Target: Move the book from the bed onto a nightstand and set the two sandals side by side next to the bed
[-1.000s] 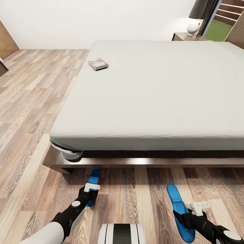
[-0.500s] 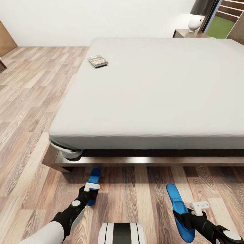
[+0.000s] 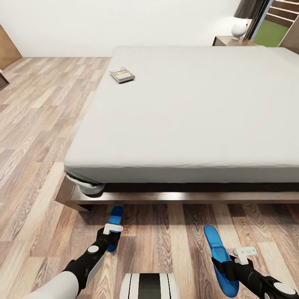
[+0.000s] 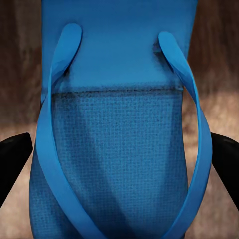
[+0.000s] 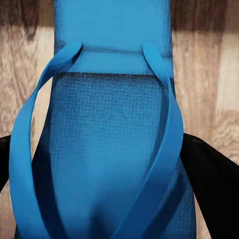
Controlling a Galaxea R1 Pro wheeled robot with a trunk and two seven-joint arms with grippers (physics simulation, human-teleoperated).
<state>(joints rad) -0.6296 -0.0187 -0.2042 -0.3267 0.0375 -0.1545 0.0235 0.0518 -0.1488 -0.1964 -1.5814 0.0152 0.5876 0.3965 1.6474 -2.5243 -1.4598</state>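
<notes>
I'm parked at the foot of the bed, its dark frame running straight across my view just ahead of both arms. A strip of bare floor lies between that frame and my grippers, and a wide stretch of planks opens along the bed's left side up to the white wall. The near left corner of the frame juts out, with the mattress bulging over it.

The left gripper is closed around a sandal, which points toward the frame and stops just short of it. In the left wrist view the dark fingers sit against both edges of the blue sole, floor behind.

The right gripper likewise clamps the other sandal, which points toward the bed with its toe farther from the frame. The right wrist view shows the fingers pressing its sides.

The two sandals are well apart, with my base between them.

The book lies flat on the mattress near the far left edge. A nightstand stands beyond the bed's far right, carrying a lamp.
</notes>
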